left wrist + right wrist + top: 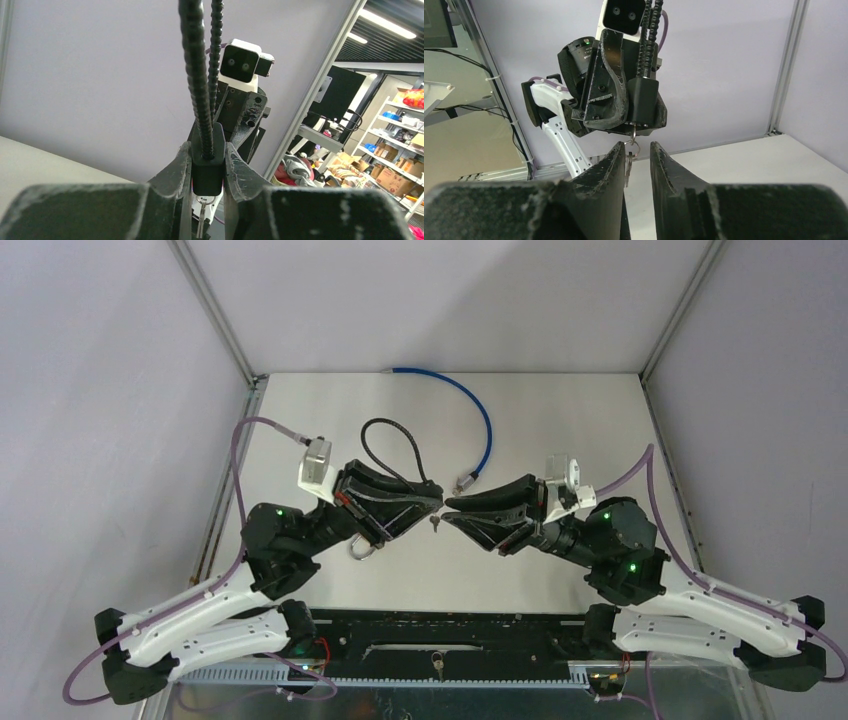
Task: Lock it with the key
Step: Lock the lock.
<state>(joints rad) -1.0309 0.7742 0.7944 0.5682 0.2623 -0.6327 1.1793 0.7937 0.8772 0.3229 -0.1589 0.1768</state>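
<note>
Black cable lock (207,167) raised (cable looped), key (628,165) hanging from its underside.

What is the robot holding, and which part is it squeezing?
The left hand pinches the black cable lock by its blocky body, with the cable loop sticking out. The right hand holds nothing; its fingers stand apart by the dangling key.

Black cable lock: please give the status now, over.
Left gripper shut on black cable lock, held off the table. Right gripper open, fingertips at the hanging key, not yet gripping. Blue cable lies behind, clear of both.
</note>
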